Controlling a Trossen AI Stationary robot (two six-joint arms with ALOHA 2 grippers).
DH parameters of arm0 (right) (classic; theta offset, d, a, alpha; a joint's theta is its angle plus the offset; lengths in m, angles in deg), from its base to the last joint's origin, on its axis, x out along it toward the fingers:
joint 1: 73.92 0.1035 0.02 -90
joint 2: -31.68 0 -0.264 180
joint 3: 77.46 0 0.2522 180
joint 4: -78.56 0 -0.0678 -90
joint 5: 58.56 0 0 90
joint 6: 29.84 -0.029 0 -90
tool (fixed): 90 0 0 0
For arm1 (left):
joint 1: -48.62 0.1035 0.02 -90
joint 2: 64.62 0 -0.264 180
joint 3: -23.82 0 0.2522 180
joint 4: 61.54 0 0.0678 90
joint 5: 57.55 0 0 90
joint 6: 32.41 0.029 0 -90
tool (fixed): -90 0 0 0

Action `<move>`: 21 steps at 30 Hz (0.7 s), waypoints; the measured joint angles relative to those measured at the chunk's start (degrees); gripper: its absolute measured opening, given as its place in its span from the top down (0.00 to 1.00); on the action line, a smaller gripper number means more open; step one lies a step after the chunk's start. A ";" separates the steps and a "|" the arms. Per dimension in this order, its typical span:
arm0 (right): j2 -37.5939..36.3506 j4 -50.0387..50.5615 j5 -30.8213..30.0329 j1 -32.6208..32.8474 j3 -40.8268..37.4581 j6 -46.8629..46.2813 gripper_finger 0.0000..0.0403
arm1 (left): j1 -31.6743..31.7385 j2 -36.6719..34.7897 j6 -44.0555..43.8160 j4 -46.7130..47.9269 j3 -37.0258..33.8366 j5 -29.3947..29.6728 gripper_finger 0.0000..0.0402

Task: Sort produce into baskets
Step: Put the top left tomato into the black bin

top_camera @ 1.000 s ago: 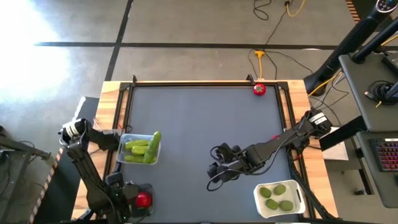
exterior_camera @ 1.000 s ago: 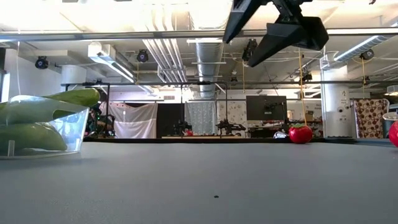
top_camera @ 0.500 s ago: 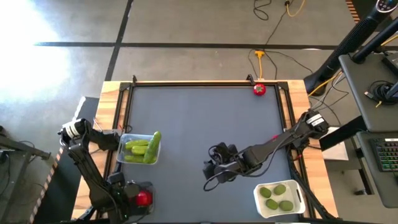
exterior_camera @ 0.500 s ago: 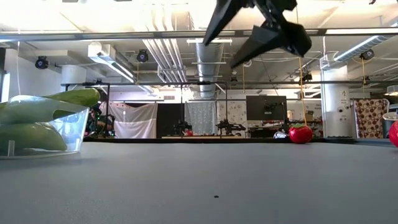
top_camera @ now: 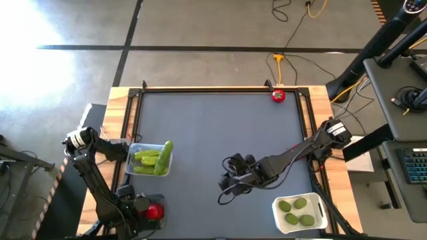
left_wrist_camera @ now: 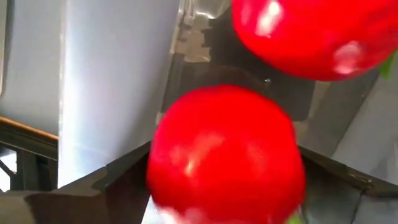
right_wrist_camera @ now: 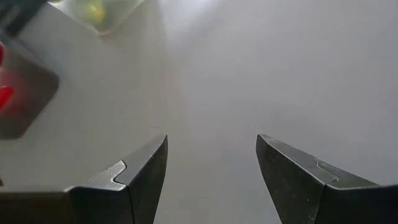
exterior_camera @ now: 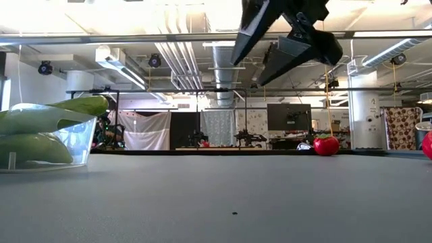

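Note:
My left gripper (top_camera: 145,212) is at the table's near left corner, shut on a red tomato (left_wrist_camera: 224,155) over the dark-tinted tray (top_camera: 161,201). A second tomato (left_wrist_camera: 311,31) lies just beyond it. My right gripper (top_camera: 225,183) is open and empty, above the bare table right of the middle; it also shows in the low view (exterior_camera: 250,67). The clear tray (top_camera: 133,148) holds light-green cucumbers (top_camera: 155,159). The white tray (top_camera: 277,213) at the near right holds four limes (top_camera: 298,211). One tomato (top_camera: 278,95) rests on the table at the far right edge. My left gripper has the tomato's round body (left_wrist_camera: 168,168) pinched between its two fingers, one on either side. The tomato fills the gap between them. Whether it rests on the tray floor or hangs clear, I cannot tell.
Another red piece (top_camera: 294,147) shows partly under my right arm near the right edge, and in the low view (exterior_camera: 427,145). The dark mat (top_camera: 213,127) is bare through the middle and the far left. A black rail frames the table.
My right gripper has gone a little toward the table's left edge, staying high above the mat and open, and has tipped its fingers further downward.

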 joint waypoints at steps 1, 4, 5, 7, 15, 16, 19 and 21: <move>-0.28 1.86 1.17 -0.40 0.39 0.56 0.41 | 0.00 0.00 -0.27 -0.13 0.04 0.00 0.22; -1.01 10.33 7.40 -1.62 1.92 2.02 0.41 | 0.00 0.00 -2.43 -1.06 0.18 0.00 0.20; -1.20 14.69 10.17 -1.96 2.58 2.07 0.41 | 0.00 0.00 -2.72 -1.04 0.18 0.00 0.19; -1.28 23.53 15.65 -2.47 3.65 2.64 0.40 | 0.00 0.00 -2.98 -1.09 0.20 -0.13 0.19; -1.33 43.86 24.09 -3.05 2.68 12.43 0.26 | -0.35 -0.60 -8.19 -0.57 0.69 -2.51 0.19; -1.33 45.31 24.11 -3.23 2.50 13.65 0.24 | -0.35 -0.73 -9.26 -0.41 0.69 -2.61 0.19; -1.33 50.14 24.06 -3.79 2.04 16.62 0.17 | -0.33 -0.94 -14.76 -0.57 0.69 -2.60 0.19; -1.34 53.42 24.07 -4.58 1.41 18.57 0.12 | -0.29 -0.96 -17.62 -1.27 0.69 -2.60 0.19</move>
